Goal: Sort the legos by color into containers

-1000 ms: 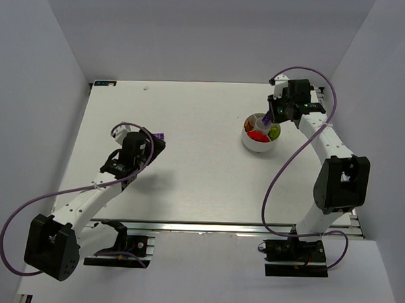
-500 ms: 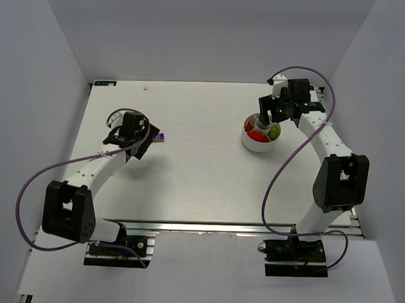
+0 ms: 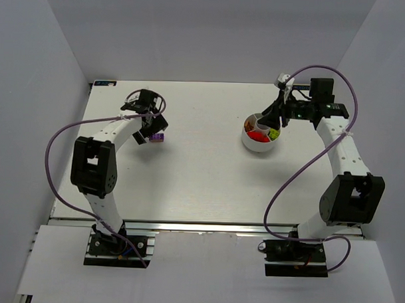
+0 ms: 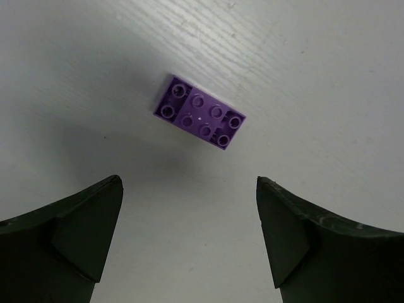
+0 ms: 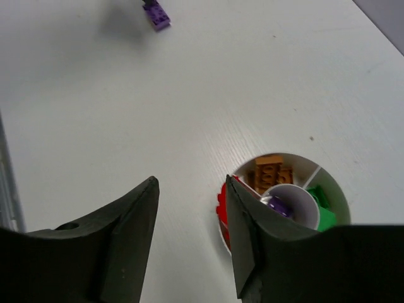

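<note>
- The small purple studded plastic brick (image 4: 199,120) lay flat at the table's far left, just ahead of the left gripper (image 4: 188,189), not between its spread, empty jaws.
- Its long axis slanted nearly across that gap.
- The right gripper (image 5: 190,189), likewise spread and empty, hung by the round white divided bowl (image 3: 257,146), well apart.

1 loose purple lego (image 4: 199,120), 1 divided white bowl (image 3: 256,146)

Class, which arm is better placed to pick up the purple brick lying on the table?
Left: the left hand, open, hovers over the purple brick; the right hand is by the bowl.
</note>
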Available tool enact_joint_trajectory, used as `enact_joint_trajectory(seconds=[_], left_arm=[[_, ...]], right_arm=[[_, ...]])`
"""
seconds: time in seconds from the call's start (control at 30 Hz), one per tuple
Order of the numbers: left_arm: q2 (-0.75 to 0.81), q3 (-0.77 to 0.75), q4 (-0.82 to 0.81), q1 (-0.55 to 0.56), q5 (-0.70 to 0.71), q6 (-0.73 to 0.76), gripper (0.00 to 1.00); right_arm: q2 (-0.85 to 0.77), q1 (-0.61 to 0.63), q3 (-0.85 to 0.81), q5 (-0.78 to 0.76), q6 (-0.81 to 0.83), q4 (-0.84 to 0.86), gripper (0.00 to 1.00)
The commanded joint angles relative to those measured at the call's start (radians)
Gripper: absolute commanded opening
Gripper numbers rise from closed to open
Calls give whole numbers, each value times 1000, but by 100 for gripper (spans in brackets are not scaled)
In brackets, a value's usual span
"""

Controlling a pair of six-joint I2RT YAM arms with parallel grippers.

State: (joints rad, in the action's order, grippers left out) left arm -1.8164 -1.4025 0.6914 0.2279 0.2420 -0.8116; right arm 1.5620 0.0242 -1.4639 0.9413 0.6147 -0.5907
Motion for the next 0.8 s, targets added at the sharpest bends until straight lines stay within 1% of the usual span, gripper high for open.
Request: enact_joint_trajectory(seconds=[0.0,0.03,0.07,0.13,0.17,0.27,0.47,0.63,0.77], left_arm=[[-23,-38,91,-9,-18,-72,96],[-33,-39,89,-9,-24,-108,96],[-44,-47,94,-9,-21,-185,97],[-83,-62,109,-10,-10,-250,98],[-93,-79,115,-12,-4,-306,98],[-126,-92,86,-22,11,-388,98],[-216,-156,66,-50,3,-478,98],[-267,-200,72,-67,5,-500,98],[-300,-210,100,-82,-10,-521,91]], right_arm=[[-10,3,2,136,25,-12,52],[-14,3,17,126,1,3,56],[-25,3,26,123,-9,31,60],[-33,3,40,117,-24,48,61],[-40,3,45,116,-24,52,63],[-45,3,54,111,-24,51,65],[-62,0,85,109,-24,49,66],[-71,-4,108,106,-24,48,66],[-71,-12,106,111,-29,49,66]])
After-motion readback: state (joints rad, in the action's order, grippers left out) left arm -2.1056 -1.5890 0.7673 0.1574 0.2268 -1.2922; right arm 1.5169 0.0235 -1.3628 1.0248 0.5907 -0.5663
